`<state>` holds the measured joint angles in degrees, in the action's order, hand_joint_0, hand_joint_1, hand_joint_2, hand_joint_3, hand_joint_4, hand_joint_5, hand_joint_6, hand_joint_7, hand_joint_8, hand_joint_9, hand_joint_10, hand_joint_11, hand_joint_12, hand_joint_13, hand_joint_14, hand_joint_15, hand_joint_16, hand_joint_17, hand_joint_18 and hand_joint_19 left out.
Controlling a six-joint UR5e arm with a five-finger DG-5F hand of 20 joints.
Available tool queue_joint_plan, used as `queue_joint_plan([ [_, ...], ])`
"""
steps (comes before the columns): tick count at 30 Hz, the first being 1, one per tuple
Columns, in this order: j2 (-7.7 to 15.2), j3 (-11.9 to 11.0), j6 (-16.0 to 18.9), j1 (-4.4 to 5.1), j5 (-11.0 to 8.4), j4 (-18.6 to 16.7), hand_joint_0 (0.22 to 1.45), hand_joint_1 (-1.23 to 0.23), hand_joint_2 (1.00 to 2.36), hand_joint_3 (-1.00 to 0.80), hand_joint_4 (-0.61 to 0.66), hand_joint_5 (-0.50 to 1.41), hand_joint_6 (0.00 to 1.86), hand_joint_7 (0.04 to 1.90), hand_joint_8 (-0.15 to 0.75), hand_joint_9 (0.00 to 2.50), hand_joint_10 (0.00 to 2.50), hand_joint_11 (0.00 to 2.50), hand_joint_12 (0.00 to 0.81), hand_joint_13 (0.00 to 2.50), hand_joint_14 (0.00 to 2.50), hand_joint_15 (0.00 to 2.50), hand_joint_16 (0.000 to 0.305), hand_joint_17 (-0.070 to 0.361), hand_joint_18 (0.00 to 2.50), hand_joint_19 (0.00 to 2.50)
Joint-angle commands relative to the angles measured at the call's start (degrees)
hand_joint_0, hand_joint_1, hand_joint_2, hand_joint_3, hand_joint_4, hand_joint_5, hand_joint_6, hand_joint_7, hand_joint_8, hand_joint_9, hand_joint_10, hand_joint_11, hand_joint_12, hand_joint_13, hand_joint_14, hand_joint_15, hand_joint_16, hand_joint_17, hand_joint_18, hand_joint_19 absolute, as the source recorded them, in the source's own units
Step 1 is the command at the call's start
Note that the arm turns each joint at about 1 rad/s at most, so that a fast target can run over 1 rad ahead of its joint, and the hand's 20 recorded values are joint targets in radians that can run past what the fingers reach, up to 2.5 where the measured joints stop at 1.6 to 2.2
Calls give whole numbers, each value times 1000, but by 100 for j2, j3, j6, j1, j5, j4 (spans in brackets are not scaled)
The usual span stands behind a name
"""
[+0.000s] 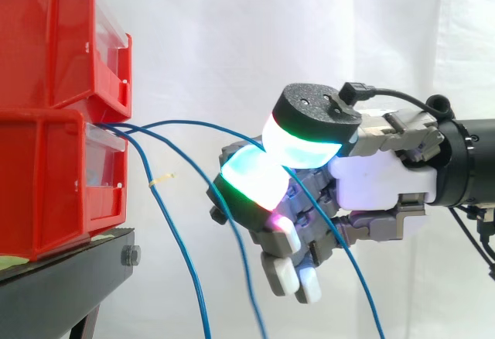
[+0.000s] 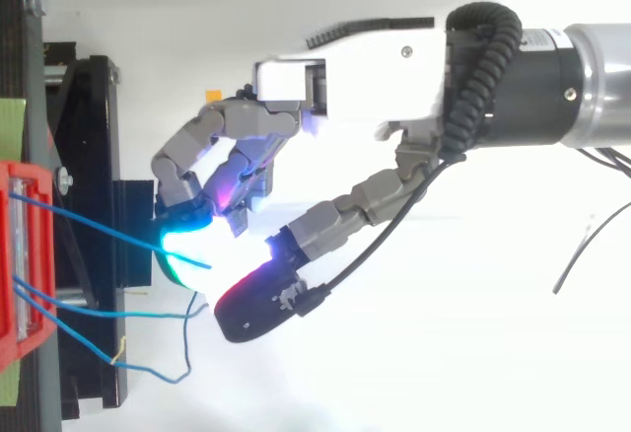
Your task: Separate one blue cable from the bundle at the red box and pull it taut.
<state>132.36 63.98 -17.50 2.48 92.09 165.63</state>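
Observation:
Several blue cables come out of the lower red box point(image 1: 46, 176) point(image 2: 22, 338) at the left. One blue cable point(image 1: 193, 124) point(image 2: 99, 220) arcs rightward into my hand point(image 1: 379, 180) point(image 2: 355, 77) and runs between two glowing fingertips point(image 1: 251, 180). Past them it hangs down to the bottom right. My hand's fingers are curled, and thumb and finger pads pinch this cable a short way out from the box. Two other blue cables point(image 1: 178, 254) point(image 2: 108, 311) droop slack below the box, apart from the hand.
A second red bin point(image 1: 46, 37) is stacked on the lower one; both rest on a black stand point(image 1: 62, 285) point(image 2: 89, 156). One slack cable has a small yellow tie partway along it. A white curtain is behind.

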Motion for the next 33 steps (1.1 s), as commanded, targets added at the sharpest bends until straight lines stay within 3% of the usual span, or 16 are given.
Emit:
queue_joint_plan([
  [1,-34,1,-52,7,-42,172,650,-795,1015,-82,-43,-178,876,1249,307,777,18,1077,328,925,22,706,43,96,785,676],
  [4,-26,1,71,25,-148,172,649,-795,1015,-80,-47,-178,877,1242,302,775,19,1079,330,924,22,716,43,96,783,676],
  [6,-26,9,335,33,-218,172,651,-796,1015,-82,-46,-178,877,1242,304,784,19,1082,328,924,22,721,43,96,783,677],
  [9,-26,106,1003,69,-200,154,650,-795,1016,-77,-44,-178,877,1242,301,817,18,1113,330,926,24,713,43,96,782,676],
  [11,-26,132,1126,77,-200,137,652,-796,1016,-82,-45,-179,877,1233,302,837,18,1127,328,929,24,711,42,96,784,676],
  [13,-26,185,1679,104,-191,-4,652,-795,1015,-82,-42,-179,877,1233,313,875,18,1147,330,934,24,708,42,95,789,675],
  [17,-26,273,2110,121,-191,-347,653,-794,1016,-85,-34,-180,877,1238,328,918,21,1126,331,933,23,688,43,96,794,658],
  [21,-26,326,2128,121,-191,-584,654,-793,1016,-88,-31,-180,877,1229,337,998,21,1136,329,938,23,681,42,95,797,657],
  [26,-26,343,2145,121,-191,-637,656,-791,1016,-97,-31,-181,876,1234,329,1087,21,1206,322,975,24,695,42,94,835,669],
  [33,-26,431,2207,121,-191,-646,660,-792,1016,-113,-10,-183,875,1227,371,1069,22,747,294,925,20,498,39,87,839,595],
])
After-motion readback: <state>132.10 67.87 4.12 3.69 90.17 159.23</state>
